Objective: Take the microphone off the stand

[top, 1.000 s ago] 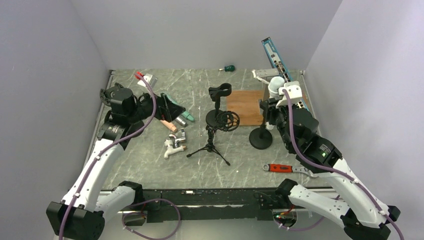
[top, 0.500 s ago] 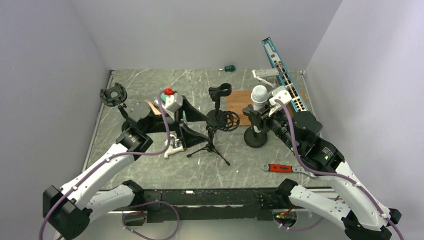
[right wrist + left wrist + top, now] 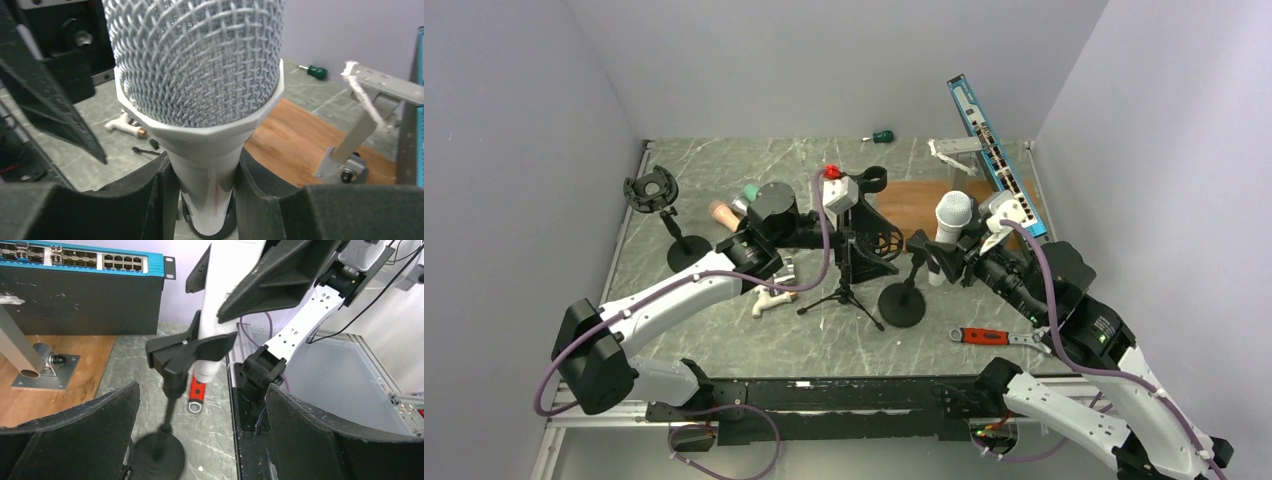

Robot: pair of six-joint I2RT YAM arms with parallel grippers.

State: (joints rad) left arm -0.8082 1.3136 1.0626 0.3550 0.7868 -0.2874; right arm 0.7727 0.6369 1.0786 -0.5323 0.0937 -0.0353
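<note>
- The microphone (image 3: 951, 225) has a smooth white plastic body and a rounded silver wire-mesh head. It stands nearly upright near the middle of the counter (image 3: 904, 345), which is grey with a marble look.
- It sits in the black clip of the stand (image 3: 902, 305), which is a thin pole on a flat round base.
- The right pincer (image 3: 964, 250) is clamped on the white body just under the mesh. Its black foam pads (image 3: 150, 200) press in from both sides. That arm is bent, with the wrist reaching in from the right.
- The left pincer (image 3: 202, 390) is spread wide and holds nothing. Its fingers point towards the stand's pole without touching it. The left arm is stretched high across from the left side.
- Counts:
  - one mic
  - four stands: this one, a tripod (image 3: 844, 290), a ring-top stand (image 3: 652, 190) and one with a cup-like clip
  - one red-handled wrench (image 3: 989, 337)
  - one wooden board (image 3: 919, 200)
  - one blue network switch (image 3: 991, 150)
</note>
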